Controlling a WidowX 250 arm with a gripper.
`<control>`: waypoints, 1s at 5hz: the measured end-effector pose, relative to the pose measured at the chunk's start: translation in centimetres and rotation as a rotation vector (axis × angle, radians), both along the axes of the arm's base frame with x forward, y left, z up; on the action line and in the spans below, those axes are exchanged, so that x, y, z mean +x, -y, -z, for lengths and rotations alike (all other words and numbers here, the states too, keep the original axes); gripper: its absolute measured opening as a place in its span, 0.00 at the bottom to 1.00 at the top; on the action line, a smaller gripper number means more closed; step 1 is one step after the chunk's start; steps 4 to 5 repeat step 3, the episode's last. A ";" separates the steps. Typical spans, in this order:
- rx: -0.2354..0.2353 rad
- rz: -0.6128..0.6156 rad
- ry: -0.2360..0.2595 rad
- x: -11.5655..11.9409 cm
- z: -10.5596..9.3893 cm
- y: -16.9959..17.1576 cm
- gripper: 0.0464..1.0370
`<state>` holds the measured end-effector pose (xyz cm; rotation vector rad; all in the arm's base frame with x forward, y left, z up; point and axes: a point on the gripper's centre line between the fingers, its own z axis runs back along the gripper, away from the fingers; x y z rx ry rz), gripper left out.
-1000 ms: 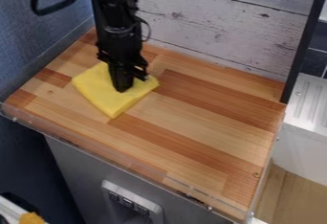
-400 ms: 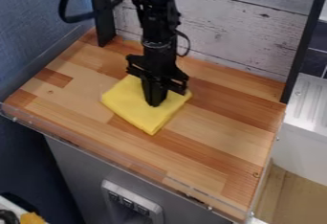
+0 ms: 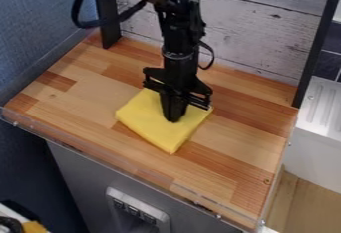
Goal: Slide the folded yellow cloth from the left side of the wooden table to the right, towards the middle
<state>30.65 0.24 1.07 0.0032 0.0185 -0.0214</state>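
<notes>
A: Since the table (image 3: 80, 92) is the biggest thing here, start there. Constraints?

B: Flat wood, pale plank wall (image 3: 253, 33) at the back, clear lip (image 3: 100, 152) along the front. Keep strokes inside both. A snag on the lip would bunch things up.

A: Arm (image 3: 178, 43)?

B: Comes in from the top edge, hanging near upright over the work. Good pose. I'd hold that tilt so the load goes straight down.

A: And the yellow cloth (image 3: 150, 130)?

B: Around the middle of the table, lying flat, one corner toward the front lip but apart from it. My read: step in hand is working the cloth across the wood. Slide it level, even speed, whole underside in contact. Ease off before each turn, or the near side may fold under.

A: End effector (image 3: 174, 118)?

B: Down on the cloth, toward its back part. Can't tell how far open it is, nor whether it has hold of the cloth or only presses on it. So treat the grip as unproven: moderate down force, short strokes, check the cloth follows. Too light and it skids over the top; too hard and it stalls.

A: Smallest thing to watch?

B: The cloth's right corner, just beside the end effector. If it curls, stop and flatten it.
</notes>
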 end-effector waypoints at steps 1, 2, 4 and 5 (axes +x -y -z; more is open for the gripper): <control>-0.003 -0.011 0.003 0.1 -0.1 0.6 0.02; -0.004 -0.013 0.014 0.1 0.0 1.3 0.02; -0.003 -0.021 0.018 0.0 0.0 1.8 0.05; -0.003 -0.021 0.018 0.0 0.0 1.8 0.05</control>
